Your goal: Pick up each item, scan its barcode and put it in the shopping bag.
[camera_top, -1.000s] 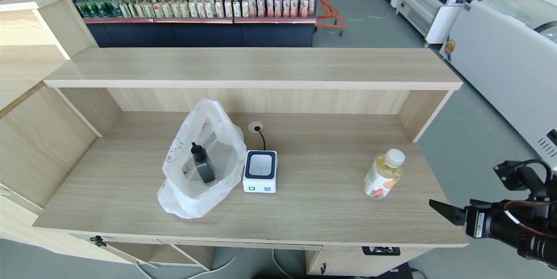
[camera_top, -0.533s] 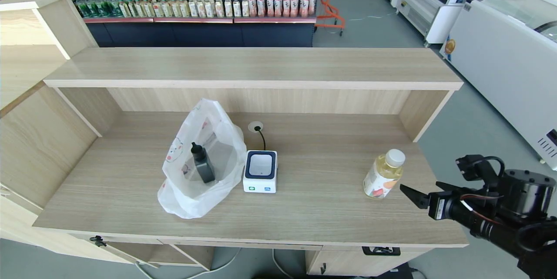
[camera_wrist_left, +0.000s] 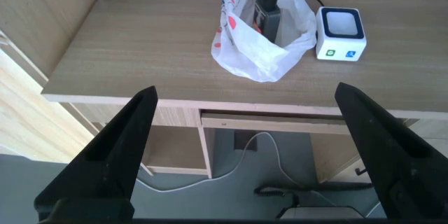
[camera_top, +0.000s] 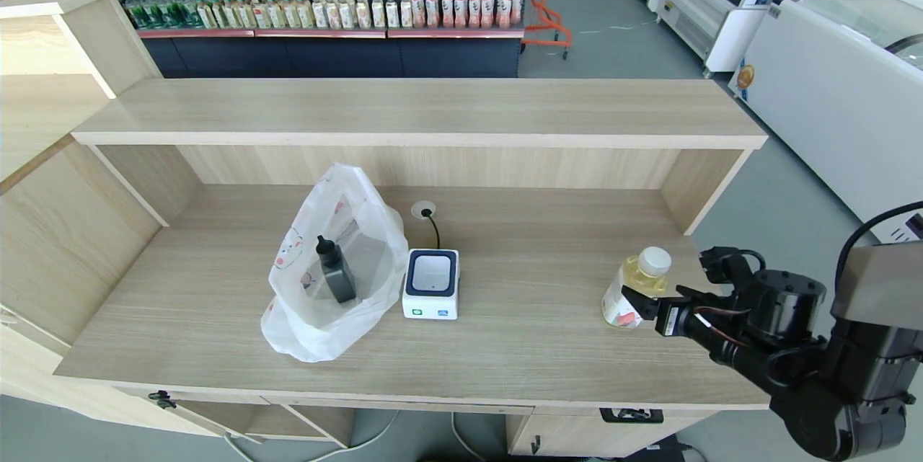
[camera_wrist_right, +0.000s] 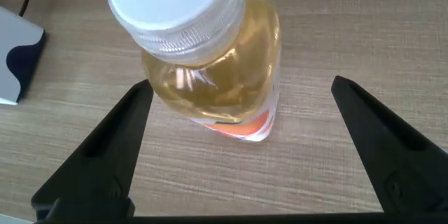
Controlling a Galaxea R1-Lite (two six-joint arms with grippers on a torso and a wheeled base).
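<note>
Juice bottle (camera_wrist_right: 210, 63): clear rounded plastic, full of pale yellow liquid; white ribbed screw cap; white label with an orange patch, its print too small to read; it stands on the right part of the counter (camera_top: 533, 347), well apart from the scanner (camera_top: 431, 283)
Right hand (camera_wrist_right: 241, 91): released, its two black wedge-shaped fingers spread wide; the juice bottle sits between them and neither finger is seen touching it
Left hand (camera_wrist_left: 245, 91): released and holding nothing, its black fingers wide apart; it hangs off the near edge of the counter, on the left
Shopping bag (camera_top: 335, 282): thin, crinkled, see-through white plastic with a small red and dark cartoon print on its left side; mouth open; it sits left of centre on the counter, just left of the scanner
Dark bottle (camera_top: 336, 274): dark grey and flat-sided with a black nozzle cap; upright inside the shopping bag
Scanner: small white box with rounded corners, a dark blue frame round a pale glossy window on top, and tiny green and blue marks on its near face; a black cable runs from its far side into a round grommet (camera_top: 423, 210) in the counter
Counter: pale wood-grain laminate, smooth and matt, with a raised ledge along its far side
</note>
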